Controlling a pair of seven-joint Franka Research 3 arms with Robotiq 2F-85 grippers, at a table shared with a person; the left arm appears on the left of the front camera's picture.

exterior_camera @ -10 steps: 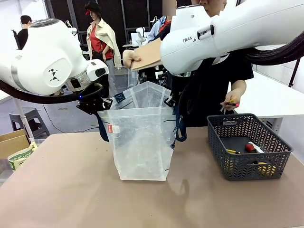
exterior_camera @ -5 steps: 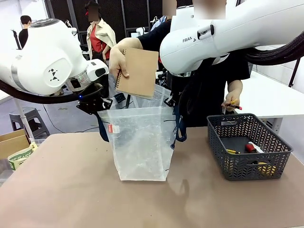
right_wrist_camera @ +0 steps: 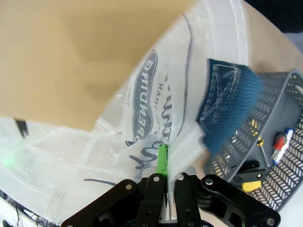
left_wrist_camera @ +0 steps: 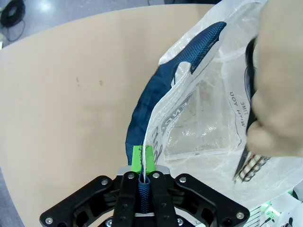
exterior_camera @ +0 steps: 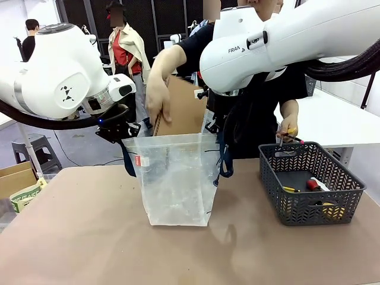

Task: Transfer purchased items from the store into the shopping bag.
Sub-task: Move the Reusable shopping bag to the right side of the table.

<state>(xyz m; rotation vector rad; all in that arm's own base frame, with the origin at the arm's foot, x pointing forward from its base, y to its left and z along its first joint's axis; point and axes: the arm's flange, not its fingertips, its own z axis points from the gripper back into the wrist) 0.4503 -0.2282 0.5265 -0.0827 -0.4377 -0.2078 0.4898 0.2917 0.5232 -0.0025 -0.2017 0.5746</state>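
Observation:
The shopping bag (exterior_camera: pixel 175 178), clear plastic with navy handles, stands open mid-table. My left gripper (exterior_camera: pixel 127 132) is shut on its left rim and strap (left_wrist_camera: pixel 156 94), green pads (left_wrist_camera: pixel 137 158) pinching the plastic. On the opposite rim my right gripper (exterior_camera: pixel 217 127) is shut too, its green pad (right_wrist_camera: pixel 162 161) on the printed plastic. A person's hand (exterior_camera: pixel 157 95) lowers a flat tan-brown spiral notebook (exterior_camera: pixel 185 110) into the bag's mouth; its cover (right_wrist_camera: pixel 85 52) and spiral (left_wrist_camera: pixel 251 163) show close up. The store, a dark grey basket (exterior_camera: pixel 309 208), stands at right with small red (exterior_camera: pixel 313 184) and yellow (exterior_camera: pixel 331 211) items inside.
The person's other hand (exterior_camera: pixel 289 127) holds a thin pen-like item just above the basket's far rim. A cardboard box (exterior_camera: pixel 18 184) sits off the table's left edge. Bare brown tabletop (exterior_camera: pixel 178 255) spreads in front of the bag.
The person's hand has tipped the notebook upright and brought it down from above the bag into its mouth. The other hand dropped slightly toward the basket. Both grippers stayed put.

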